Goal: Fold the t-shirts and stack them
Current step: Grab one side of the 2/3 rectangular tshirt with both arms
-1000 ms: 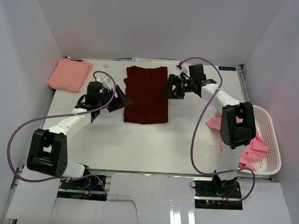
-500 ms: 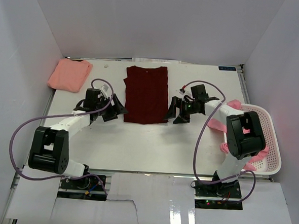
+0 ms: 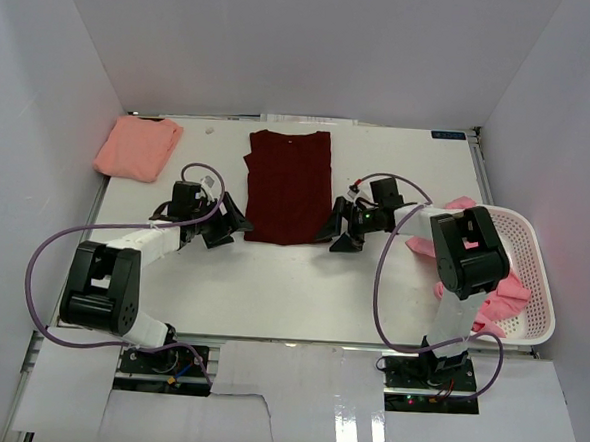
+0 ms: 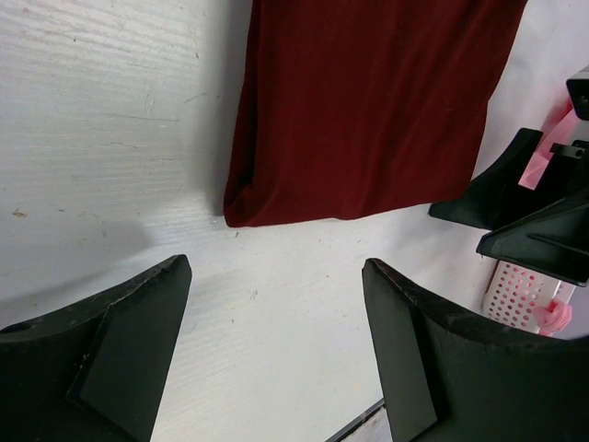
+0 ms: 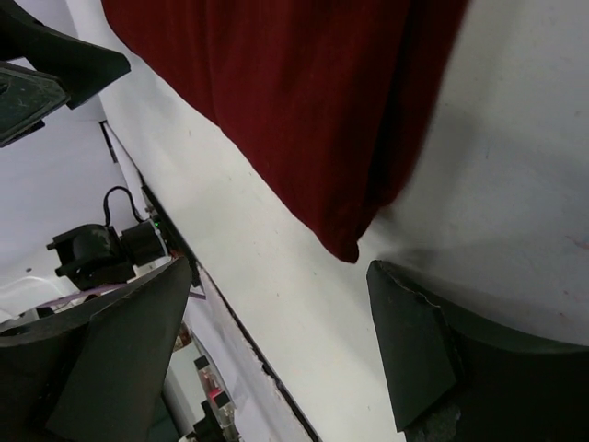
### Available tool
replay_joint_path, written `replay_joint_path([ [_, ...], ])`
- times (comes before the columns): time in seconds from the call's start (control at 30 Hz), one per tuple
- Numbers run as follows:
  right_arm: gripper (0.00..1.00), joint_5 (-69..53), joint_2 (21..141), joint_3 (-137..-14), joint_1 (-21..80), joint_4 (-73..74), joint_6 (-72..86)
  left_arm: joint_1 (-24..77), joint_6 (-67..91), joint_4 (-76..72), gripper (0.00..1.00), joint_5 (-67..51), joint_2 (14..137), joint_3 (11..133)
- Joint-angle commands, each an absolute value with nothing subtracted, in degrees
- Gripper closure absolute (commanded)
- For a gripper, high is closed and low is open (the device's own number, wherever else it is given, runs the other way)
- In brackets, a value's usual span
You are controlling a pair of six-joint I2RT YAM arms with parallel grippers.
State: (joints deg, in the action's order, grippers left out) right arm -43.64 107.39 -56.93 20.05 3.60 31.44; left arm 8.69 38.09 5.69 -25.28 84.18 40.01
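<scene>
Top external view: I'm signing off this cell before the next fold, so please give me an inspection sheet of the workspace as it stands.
Surface: white table, faintly scuffed.
Job's things: maroon t-shirt lies flat at the middle back; salmon t-shirt folded at the back left; pink t-shirts heaped in the white basket on the right, some spilling over its rim.
Clutter: nothing seen.
Grippers: left gripper and right gripper both open and empty, flanking the maroon t-shirt's near corners.
Cables: left purple cable and right purple cable loop off the arms.
Surroundings: plain white walls.
</scene>
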Motion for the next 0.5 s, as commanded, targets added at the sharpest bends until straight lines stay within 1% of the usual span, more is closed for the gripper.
replay_joint_path([
  [0.0,0.16,-40.26,111.09,-57.83,20.57,0.62,32.78,8.35,39.81,3.08,0.14,-25.84,84.02,39.55],
  [0.1,0.20,-39.03,112.15,-58.71,20.57,-0.25,34.10,8.35,40.34,2.64,0.14,-26.10,85.08,39.38],
  [0.23,0.28,-37.10,112.76,-58.36,20.57,-2.98,36.12,8.35,40.78,2.02,0.13,-25.93,85.34,38.68],
  [0.4,0.31,-33.76,112.06,-57.83,20.65,-3.51,36.56,8.35,40.43,2.72,0.14,-24.70,84.46,38.58],
  [0.47,0.34,-33.31,111.97,-57.57,20.65,-3.69,36.65,8.26,40.43,2.90,0.14,-24.35,84.29,38.41],
])
